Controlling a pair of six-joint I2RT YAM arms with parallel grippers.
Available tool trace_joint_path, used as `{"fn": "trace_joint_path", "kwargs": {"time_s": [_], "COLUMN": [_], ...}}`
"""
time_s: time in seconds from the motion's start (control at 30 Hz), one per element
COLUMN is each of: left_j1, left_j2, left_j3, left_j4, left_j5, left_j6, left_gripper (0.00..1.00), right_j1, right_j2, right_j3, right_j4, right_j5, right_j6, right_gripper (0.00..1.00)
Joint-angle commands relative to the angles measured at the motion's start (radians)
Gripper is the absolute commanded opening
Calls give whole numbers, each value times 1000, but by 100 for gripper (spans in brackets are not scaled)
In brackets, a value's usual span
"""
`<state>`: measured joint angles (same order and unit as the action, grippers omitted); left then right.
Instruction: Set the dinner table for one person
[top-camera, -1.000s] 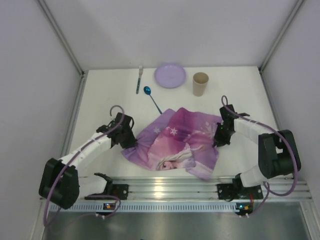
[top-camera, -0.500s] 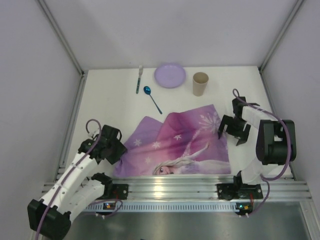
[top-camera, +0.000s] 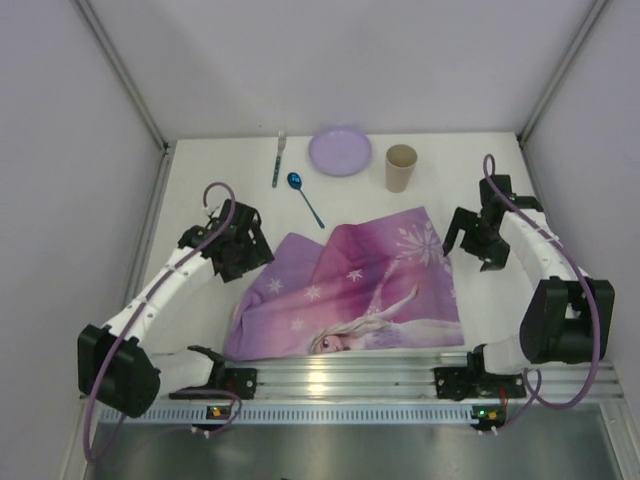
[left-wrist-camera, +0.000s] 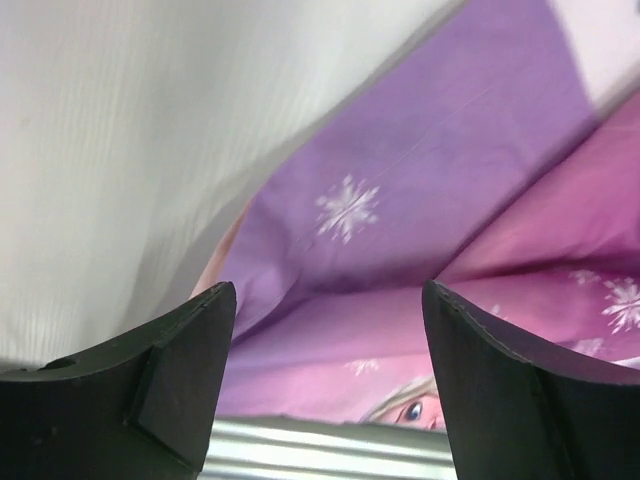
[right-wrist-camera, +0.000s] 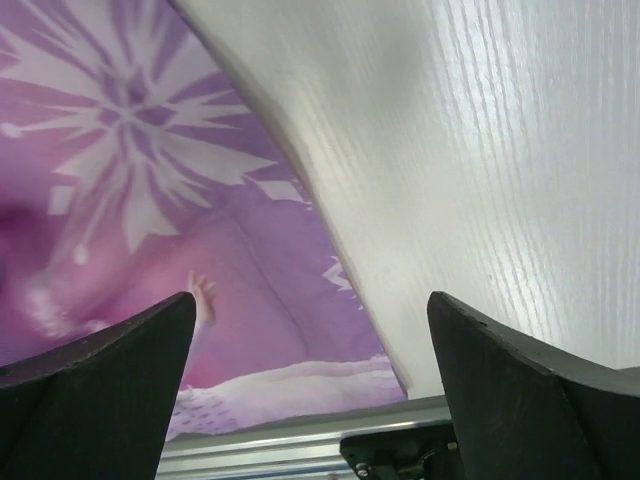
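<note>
The large plain white dinner table (top-camera: 200, 190) fills the floor of the booth, with a ribbed aluminium rail (top-camera: 330, 375) running along its near edge. On its near half, close against the rail, lies a purple cloth placemat printed with snowflakes and a cartoon princess (top-camera: 350, 290). It is spread out but not flat, with a raised fold running through its middle.

The left gripper (top-camera: 250, 252) sits at the mat's far left corner. Its wrist camera shows the two black fingers (left-wrist-camera: 190, 370) spread wide with nothing between them, only mat and bare tabletop below. The right gripper (top-camera: 470, 245) is just beside the mat's far right corner, over bare table. It too has its jaws wide apart and holds nothing.

Along the far edge, well apart from the mat, stand a round lilac plastic plate (top-camera: 340, 150) and, to its right, a beige cup (top-camera: 401, 167). To the plate's left lie a shiny blue spoon (top-camera: 304, 195) and a slim blue-handled utensil (top-camera: 279, 158).
</note>
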<state>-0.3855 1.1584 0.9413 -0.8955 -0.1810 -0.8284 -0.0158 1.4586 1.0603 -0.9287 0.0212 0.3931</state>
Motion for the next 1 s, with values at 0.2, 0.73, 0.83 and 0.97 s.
{"fn": "trace_joint_path", "kwargs": {"time_s": [0.2, 0.73, 0.83, 0.97], "left_j1": [7, 5, 5, 31], "left_j2": [380, 764, 767, 689], "left_j3": [100, 198, 205, 231], "left_j4": [363, 507, 497, 442], "left_j5": [98, 238, 233, 79], "left_j6": [277, 380, 385, 354], "left_gripper": [78, 27, 0, 0], "right_j1": [4, 8, 53, 115], "right_j2": [-64, -89, -51, 31], "right_j3": [67, -32, -26, 6], "right_j4": [-13, 7, 48, 82], "right_j5": [-129, -113, -125, -129], "right_j6": [16, 30, 42, 61], "right_gripper": [100, 100, 100, 100]}}
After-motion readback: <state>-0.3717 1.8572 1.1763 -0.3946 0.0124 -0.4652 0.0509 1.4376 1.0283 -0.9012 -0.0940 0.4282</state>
